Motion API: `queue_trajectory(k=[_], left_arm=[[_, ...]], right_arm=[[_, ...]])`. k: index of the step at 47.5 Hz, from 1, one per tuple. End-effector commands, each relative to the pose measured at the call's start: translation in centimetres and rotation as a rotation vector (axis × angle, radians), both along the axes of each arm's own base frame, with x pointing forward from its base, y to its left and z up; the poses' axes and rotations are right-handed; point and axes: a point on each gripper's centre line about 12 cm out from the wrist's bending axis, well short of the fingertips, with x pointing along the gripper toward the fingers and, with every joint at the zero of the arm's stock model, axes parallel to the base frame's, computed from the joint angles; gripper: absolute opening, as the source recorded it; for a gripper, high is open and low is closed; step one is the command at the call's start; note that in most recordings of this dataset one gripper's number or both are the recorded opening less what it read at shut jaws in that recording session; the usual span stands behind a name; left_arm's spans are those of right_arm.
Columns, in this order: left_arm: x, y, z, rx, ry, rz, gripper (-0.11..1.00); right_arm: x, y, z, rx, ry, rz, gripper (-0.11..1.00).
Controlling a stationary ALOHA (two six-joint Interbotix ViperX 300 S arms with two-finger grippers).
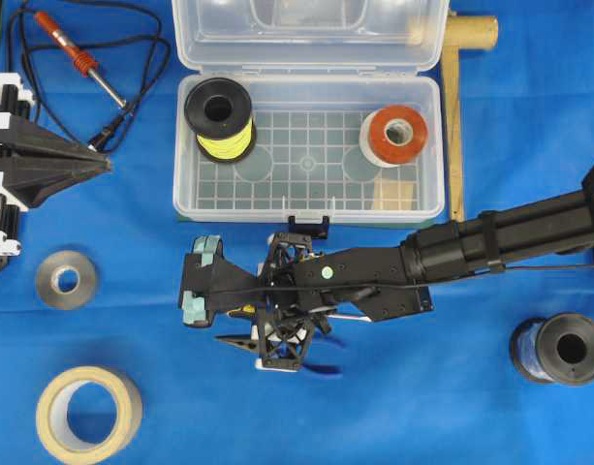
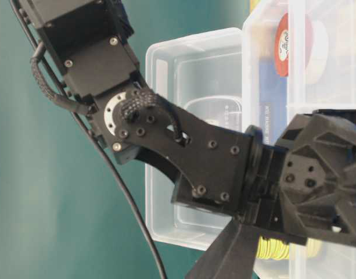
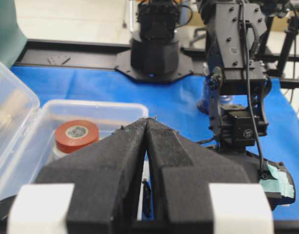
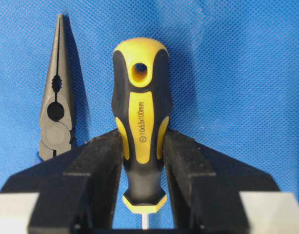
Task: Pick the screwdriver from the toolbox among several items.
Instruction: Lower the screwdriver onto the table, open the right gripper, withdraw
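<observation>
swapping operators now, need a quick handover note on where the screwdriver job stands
Left gripper: shut, empty, parked at the left of the table.
Right gripper: fingers either side of the screwdriver handle; whether gripping or released is unclear.
Screwdriver lies on the blue cloth beside the pliers, outside the toolbox.
Toolbox is open, holding a yellow wire spool and red tape.
Done: screwdriver out of the box.
Left: confirm release, retract the right arm.

red soldering iron (image 1: 72, 50), yellow wire spool (image 1: 220, 118), red tape (image 1: 398, 136); needle-nose pliers (image 4: 57, 100), masking tape (image 1: 88, 414)
</observation>
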Motion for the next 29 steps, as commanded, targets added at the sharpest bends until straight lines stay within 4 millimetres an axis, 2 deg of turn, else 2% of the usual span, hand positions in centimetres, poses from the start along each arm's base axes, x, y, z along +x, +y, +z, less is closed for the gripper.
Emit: queue_trajectory(k=[1,5,8,9,15,20,25,29], left_arm=[[0.1,0.1,0.4,-0.004,-0.011,0.004,0.00],[0.1,0.1,0.3,-0.004,-0.011,0.004,0.00],[0.1,0.1,0.4,-0.004,-0.014,0.004,0.00],[0.0,0.1,0.4,-0.004,-0.012,0.004,0.00],[-0.1,0.1,0.5,-0.006,-0.019,0.004,0.00],[-0.3,0.1,0.6,-0.007,-0.022,0.003,0.00],[-0.5,0.1,0.8,-0.009,-0.026,0.003,0.00],[-0.6,0.0,0.8,-0.009,-0.029,0.003,0.00]], right_arm=[[0.5,0.0,2.9,0.012,-0.066,-0.002,0.46],[0.1,-0.2,4.8,0.002,-0.084,0.006,0.70],[-0.4,-0.4,6.6,-0.013,-0.102,0.012,0.83],[-0.6,-0.5,7.1,-0.020,-0.108,0.014,0.84],[-2.7,-1.4,11.3,-0.059,-0.154,0.021,0.78],[-5.2,-2.1,14.1,-0.087,-0.198,0.030,0.79],[-8.7,-3.1,16.3,-0.121,-0.255,0.043,0.79],[-11.5,-3.8,17.1,-0.145,-0.315,0.061,0.79]])
